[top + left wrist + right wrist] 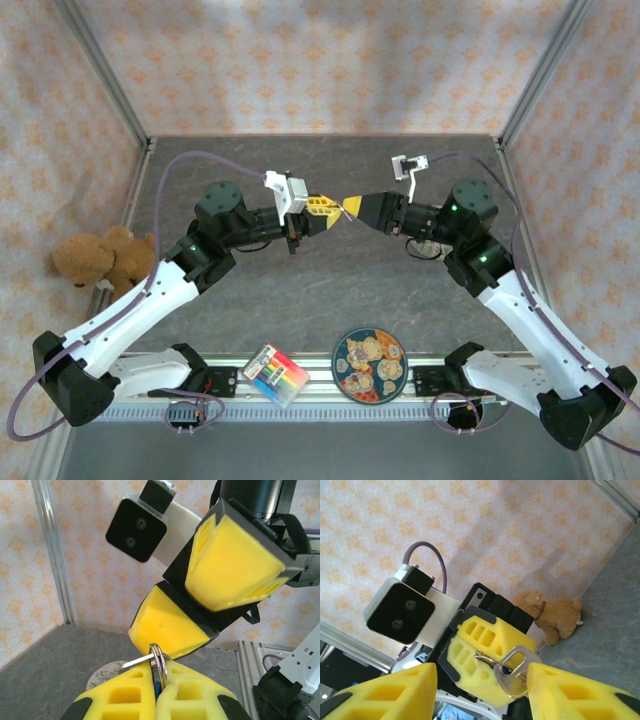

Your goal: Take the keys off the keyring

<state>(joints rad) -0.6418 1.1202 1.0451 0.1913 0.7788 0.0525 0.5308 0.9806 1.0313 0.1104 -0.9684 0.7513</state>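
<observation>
Above the middle of the table my two grippers meet tip to tip. My left gripper (325,208) is shut on the keyring, whose metal loop (159,661) sticks up between its yellow fingers and whose blue tag (158,686) is pinched in the slit. The silvery key (135,663) hangs on the loop and points left. In the right wrist view the key (517,672) rests against the inner face of one finger of my right gripper (482,675), whose jaws stand about half open just short of the left gripper's tip. The blue tag (505,670) shows through the key's head.
A brown teddy bear (105,258) lies at the left wall. A round patterned plate (368,365) and a colourful box (275,373) sit at the near rail between the arm bases. Metal cage posts and patterned walls enclose the table.
</observation>
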